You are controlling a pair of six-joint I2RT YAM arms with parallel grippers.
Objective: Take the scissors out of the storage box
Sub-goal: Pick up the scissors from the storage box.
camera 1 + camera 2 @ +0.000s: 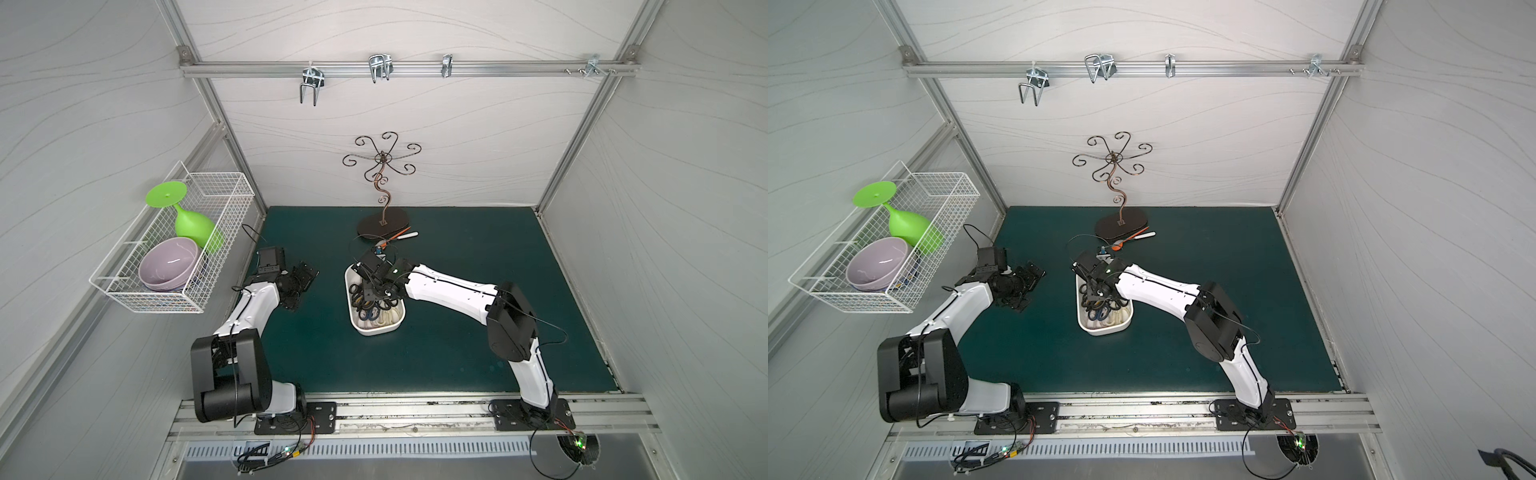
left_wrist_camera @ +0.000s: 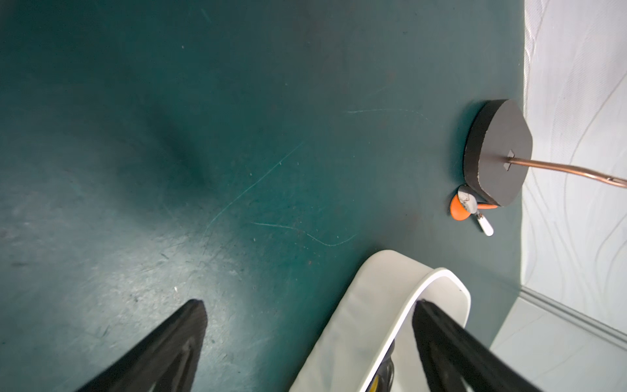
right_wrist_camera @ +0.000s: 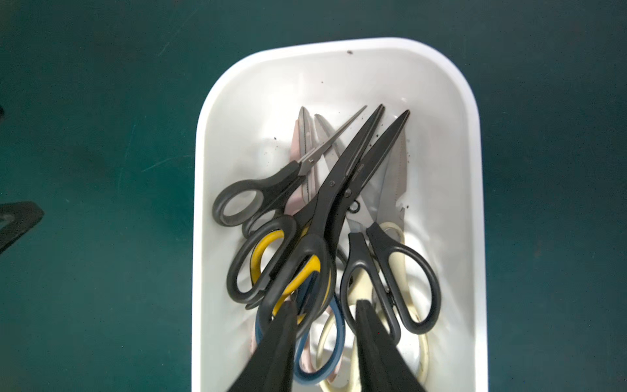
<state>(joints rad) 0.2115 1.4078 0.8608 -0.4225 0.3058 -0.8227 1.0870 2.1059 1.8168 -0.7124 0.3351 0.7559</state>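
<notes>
Scissors (image 3: 339, 190) (in storage box (image 3: 454, 152)), right gripper (image 3: 324, 305) overhead

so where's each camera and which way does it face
Both top views: high at the front, looking down and back over the mat; left arm and right arm show.
Left wrist: low beside the storage box, facing the stand base; open left gripper shows.
Right wrist: above the storage box, looking down on the scissors; right gripper shows.
All share the storage box.

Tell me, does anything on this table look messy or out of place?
Yes. The scissors lie jumbled and overlapping in the storage box, which has dark specks scattered inside. An orange spoon lies against the stand's base.
</notes>
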